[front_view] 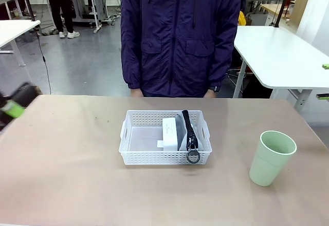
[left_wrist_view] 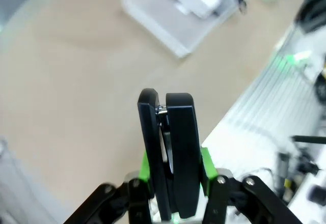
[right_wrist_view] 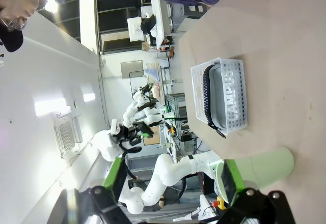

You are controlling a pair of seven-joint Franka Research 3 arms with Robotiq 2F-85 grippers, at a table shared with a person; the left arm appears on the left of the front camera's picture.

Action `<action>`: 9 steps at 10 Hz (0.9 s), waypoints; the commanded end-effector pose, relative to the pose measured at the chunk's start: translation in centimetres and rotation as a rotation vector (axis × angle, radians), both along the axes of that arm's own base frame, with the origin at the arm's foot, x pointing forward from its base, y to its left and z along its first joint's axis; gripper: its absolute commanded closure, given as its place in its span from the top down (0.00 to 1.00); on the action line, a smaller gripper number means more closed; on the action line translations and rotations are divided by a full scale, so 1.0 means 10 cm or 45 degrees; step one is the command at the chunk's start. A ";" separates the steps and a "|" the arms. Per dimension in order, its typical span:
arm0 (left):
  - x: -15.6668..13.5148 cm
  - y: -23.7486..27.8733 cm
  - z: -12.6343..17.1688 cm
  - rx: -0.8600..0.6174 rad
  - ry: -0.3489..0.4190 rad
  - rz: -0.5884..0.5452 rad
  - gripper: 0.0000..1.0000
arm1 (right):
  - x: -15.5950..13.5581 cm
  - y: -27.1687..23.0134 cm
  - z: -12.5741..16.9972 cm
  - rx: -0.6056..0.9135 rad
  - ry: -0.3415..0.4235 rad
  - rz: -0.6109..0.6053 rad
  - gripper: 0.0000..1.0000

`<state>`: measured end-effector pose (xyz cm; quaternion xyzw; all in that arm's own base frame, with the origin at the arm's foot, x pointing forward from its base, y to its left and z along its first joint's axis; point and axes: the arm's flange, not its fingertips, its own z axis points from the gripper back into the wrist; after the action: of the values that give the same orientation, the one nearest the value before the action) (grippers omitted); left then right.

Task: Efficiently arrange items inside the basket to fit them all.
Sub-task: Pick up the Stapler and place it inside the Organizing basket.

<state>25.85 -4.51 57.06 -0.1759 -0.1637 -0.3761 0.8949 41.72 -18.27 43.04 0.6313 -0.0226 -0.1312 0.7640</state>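
Left hand (left_wrist_view: 175, 169) is clamped shut on the black stapler (left_wrist_view: 178, 132), with a green pad against each flank. The stapler stands up along the fingers and its lower end is hidden between them. Everything behind it in that wrist view is smeared. In the front view this hand is a dark-and-green blur at the left edge of the bench (front_view: 67, 174), mostly cut off by the frame and well apart from the basket.

Basket (front_view: 164, 136) sits mid-bench, one long side toward the robot. In its right half the white box (front_view: 169, 131) stands on edge. The grey pouch (front_view: 188, 128) is just beside it, against the right wall, zipper up. The ring pull (front_view: 193, 157) hangs over the near rim. The pouch's lower body is hidden by the box and the lattice. The left half of the basket floor is bare.

Cup (front_view: 271, 157) stands upright on the bench, right of the basket and well apart from it, with open bench all round.

Right hand (right_wrist_view: 170, 183): fingers spread wide, holding nothing. One finger is in shadow and hard to make out.

A person (front_view: 180, 36) stands at the far edge, torso only, cut off above.
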 end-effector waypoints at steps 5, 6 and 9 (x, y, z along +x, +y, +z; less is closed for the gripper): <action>1.12 -2.24 -0.29 0.186 0.097 -0.253 0.42 | -0.01 0.01 0.03 -0.021 0.022 -0.001 1.00; 1.27 -2.38 -0.48 0.207 0.112 -0.211 0.42 | -0.01 0.01 0.03 -0.021 0.022 -0.001 1.00; 1.47 -2.53 -0.89 0.248 0.066 -0.091 0.42 | -0.01 0.01 0.03 -0.021 0.022 -0.001 1.00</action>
<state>41.01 -29.42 48.15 -0.1200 -0.0959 -0.4317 0.8888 41.74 -18.23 43.02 0.6311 -0.0221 -0.1311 0.7642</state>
